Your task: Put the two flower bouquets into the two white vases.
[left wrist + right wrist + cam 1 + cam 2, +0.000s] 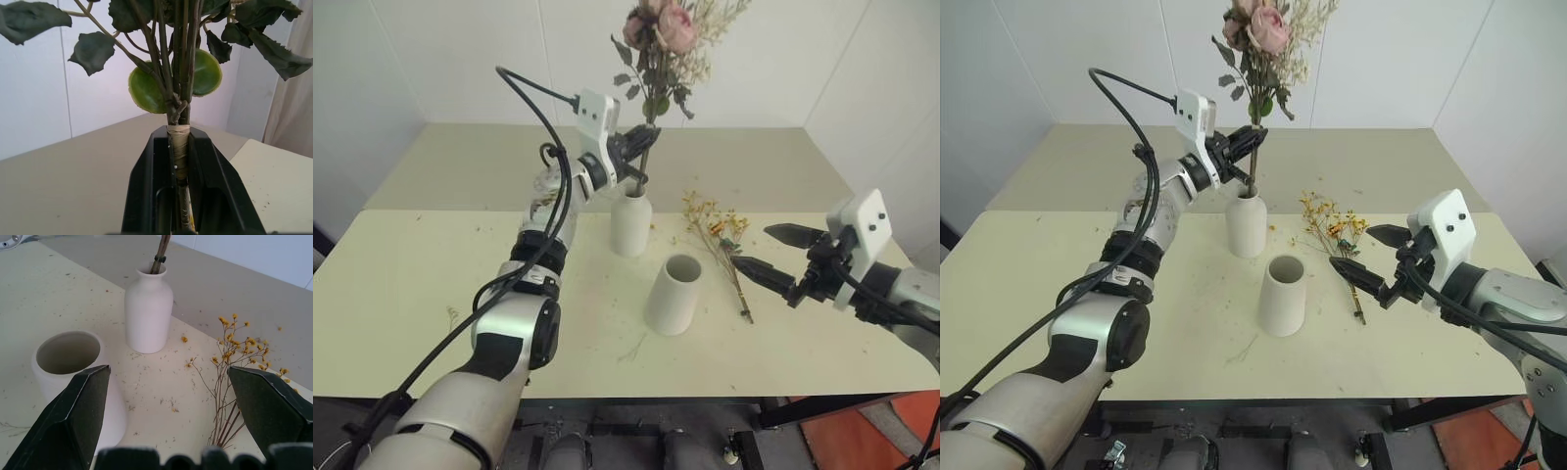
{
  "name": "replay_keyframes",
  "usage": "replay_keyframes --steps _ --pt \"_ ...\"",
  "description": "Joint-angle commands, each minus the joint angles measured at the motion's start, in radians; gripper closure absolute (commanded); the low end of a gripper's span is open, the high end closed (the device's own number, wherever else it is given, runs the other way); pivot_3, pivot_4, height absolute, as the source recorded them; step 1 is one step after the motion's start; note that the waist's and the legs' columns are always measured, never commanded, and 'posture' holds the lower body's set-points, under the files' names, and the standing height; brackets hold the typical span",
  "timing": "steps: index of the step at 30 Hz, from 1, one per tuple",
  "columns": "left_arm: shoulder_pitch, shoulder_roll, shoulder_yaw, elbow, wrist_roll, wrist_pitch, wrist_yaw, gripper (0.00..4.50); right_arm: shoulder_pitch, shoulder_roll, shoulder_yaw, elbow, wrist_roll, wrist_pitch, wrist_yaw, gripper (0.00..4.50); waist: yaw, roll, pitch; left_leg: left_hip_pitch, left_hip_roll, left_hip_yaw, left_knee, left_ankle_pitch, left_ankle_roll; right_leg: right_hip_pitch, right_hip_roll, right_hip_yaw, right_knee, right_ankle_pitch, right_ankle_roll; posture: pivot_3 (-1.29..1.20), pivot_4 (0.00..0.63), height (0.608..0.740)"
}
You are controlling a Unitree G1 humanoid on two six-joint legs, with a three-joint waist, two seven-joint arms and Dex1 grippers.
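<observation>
Nearest, the right gripper (781, 252) hovers above the right part of the pale desk (431, 284), its jaws spread wide and empty; in the right wrist view the yellow-flowered bouquet (230, 377) lies flat on the desk between and just beyond the two black fingers (73, 416), untouched, its thin brown stems pointing toward the gripper and its small yellow-orange heads fanned away from it. Beside it to the left stands the wide-mouthed vase (674, 293), a tapered white cylinder, upright and empty, near the right jaws but apart from them. Farther back stands the bottle-shaped vase (631, 223), upright, with the lower stems of the pink rose bouquet (664, 44) already inside its narrow neck. Directly above that neck the left gripper (641, 155) has its jaws closed narrowly on the bound stems; the left wrist view shows the taped stem bundle (178, 147) pinched between the two fingers, with dark leaves spreading above the grip. Roses, grey-green leaves and pale dried grasses rise upright well above the gripper against the white wall (460, 59). Small dried flecks are scattered over the desk around both vases.
</observation>
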Motion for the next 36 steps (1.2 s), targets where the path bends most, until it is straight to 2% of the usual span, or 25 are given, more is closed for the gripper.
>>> replay_keyframes --steps 1,7,11,16,22,25,29,32,36 --pt "0.029 0.036 -0.012 -0.127 -0.006 0.072 -0.024 3.13 -0.004 -0.015 -0.034 -0.023 0.002 -0.016 0.005 0.00 -0.001 0.000 0.000 0.000 0.000 0.000 0.000 0.000 0.000 0.000 0.000 0.000 0.000 0.000 0.000 0.00 0.150 0.740" --pt "0.155 0.104 -0.026 -0.391 -0.029 0.239 -0.028 1.16 -0.014 -0.028 -0.009 -0.002 -0.027 -0.028 0.024 0.00 0.000 0.000 0.000 0.000 0.000 0.000 0.000 0.000 0.000 0.000 0.000 0.000 0.000 0.000 0.000 0.00 0.150 0.740" --pt "0.306 0.238 -0.015 -0.713 -0.089 0.429 -0.065 0.03 -0.021 -0.037 0.006 0.014 -0.046 -0.024 0.036 0.00 -0.006 0.000 0.000 0.001 0.001 0.000 0.000 0.000 0.000 0.000 0.000 0.000 0.001 0.000 0.000 0.00 0.150 0.740" --pt "0.545 0.487 0.056 -1.070 -0.233 0.575 -0.211 0.03 -0.057 -0.066 0.083 0.066 -0.076 0.052 0.014 0.00 -0.017 0.001 0.000 0.002 0.002 0.001 0.000 0.000 0.000 0.000 0.001 0.001 0.002 0.000 0.000 0.00 0.150 0.740" --pt "0.720 0.705 0.214 -1.225 -0.418 0.646 -0.362 0.03 -0.260 -0.040 0.264 0.219 -0.144 0.245 -0.084 0.00 -0.016 0.001 0.000 0.003 0.003 0.002 0.000 0.000 0.000 0.000 0.001 0.000 0.002 0.000 -0.001 0.00 0.150 0.740" --pt "0.781 0.768 0.276 -1.252 -0.479 0.653 -0.415 0.03 -0.367 -0.010 0.335 0.301 -0.175 0.329 -0.102 0.00 -0.014 0.001 0.000 0.003 0.003 0.002 0.000 0.000 0.000 0.000 0.001 0.001 0.002 0.000 -0.001 0.00 0.150 0.740" --pt "0.868 0.846 0.375 -1.280 -0.554 0.669 -0.474 0.03 -0.502 0.020 0.518 0.403 -0.276 0.412 -0.112 0.00 -0.020 0.001 0.000 0.001 0.004 0.002 -0.001 0.000 0.000 -0.002 0.002 0.000 0.001 0.000 -0.002 0.00 0.150 0.740" --pt "0.911 0.877 0.408 -1.306 -0.588 0.675 -0.483 0.03 -0.572 0.052 0.628 0.494 -0.344 0.423 -0.097 0.00 -0.023 0.001 0.000 0.001 0.004 0.002 -0.001 0.000 0.000 -0.002 0.002 0.000 0.001 -0.001 -0.002 0.00 0.150 0.740" --pt "0.936 0.886 0.410 -1.328 -0.606 0.672 -0.459 0.03 -0.634 0.120 0.687 0.641 -0.420 0.413 -0.093 0.00 -0.022 0.001 0.000 0.001 0.004 0.003 -0.001 0.000 0.000 -0.002 0.002 0.000 0.001 -0.001 -0.002 0.00 0.150 0.740"
